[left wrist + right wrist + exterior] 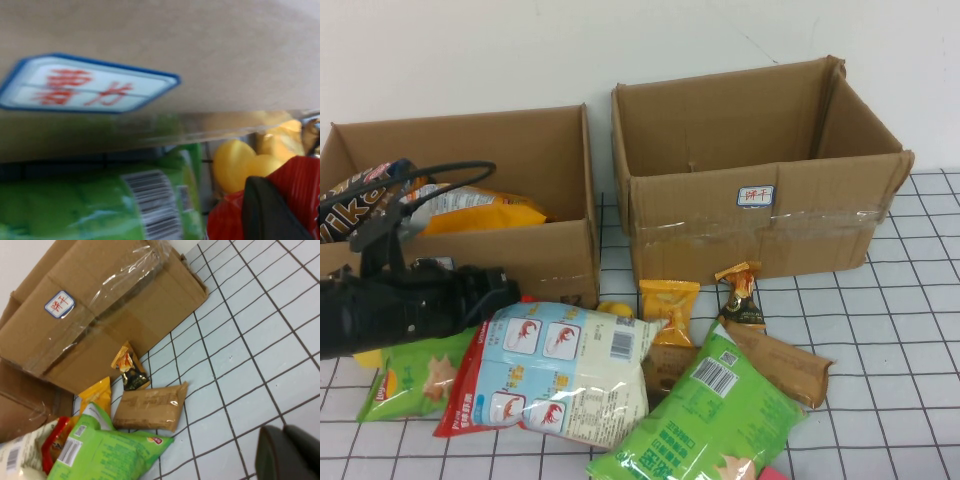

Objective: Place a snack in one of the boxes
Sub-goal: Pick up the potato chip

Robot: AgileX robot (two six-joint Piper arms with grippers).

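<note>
— Boxes first: what is held in each?

— Two cardboard boxes are set at the back of the gridded table (920,330). In the left box (545,250) an orange-yellow chip bag (480,208) and a dark wrapped bar (345,205) are seen. No contents can be made out in the right box (760,235), which is marked with a small blue-bordered label (755,196).

— And the arms?

— The left arm is stretched low across the front of the left box. The left gripper (505,290) is placed at the edge of the snack pile, touching the red-edged prawn cracker bag (555,370); that bag is pinched. The right gripper (287,452) is held shut, empty, above bare tiles well clear of the pile.

— Other snacks?

— Two green bags (705,420), a brown packet (785,365) and a small orange packet (668,300) are left on the table.
</note>
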